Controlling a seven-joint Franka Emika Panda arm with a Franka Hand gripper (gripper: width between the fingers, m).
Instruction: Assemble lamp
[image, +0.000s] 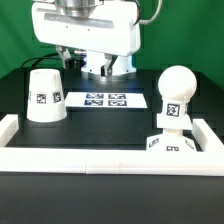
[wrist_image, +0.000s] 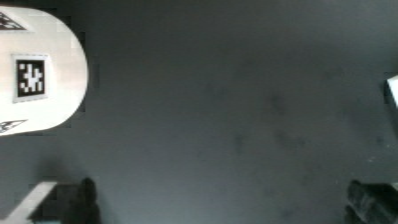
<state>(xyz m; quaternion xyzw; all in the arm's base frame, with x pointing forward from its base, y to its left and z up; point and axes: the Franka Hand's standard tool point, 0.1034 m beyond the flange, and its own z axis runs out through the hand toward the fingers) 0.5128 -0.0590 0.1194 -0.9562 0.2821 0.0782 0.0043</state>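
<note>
The white tapered shade (image: 45, 95) stands mouth-down on the black table at the exterior view's left, a tag on its side. It also shows in the wrist view (wrist_image: 36, 75). The ball-shaped bulb (image: 173, 93) stands upright on the low square base (image: 168, 144) at the exterior view's right, near the front rim. My gripper (image: 88, 62) hangs at the back of the table, behind the shade and the marker board. In the wrist view the gripper (wrist_image: 222, 205) is open and empty, with one fingertip (wrist_image: 68, 200) near the shade's side and only bare table between the fingers.
The marker board (image: 105, 100) lies flat in the middle, between the shade and the bulb. A white rim (image: 100, 160) borders the table at the front and on both sides. A small white edge (wrist_image: 393, 90) shows at the wrist view's border.
</note>
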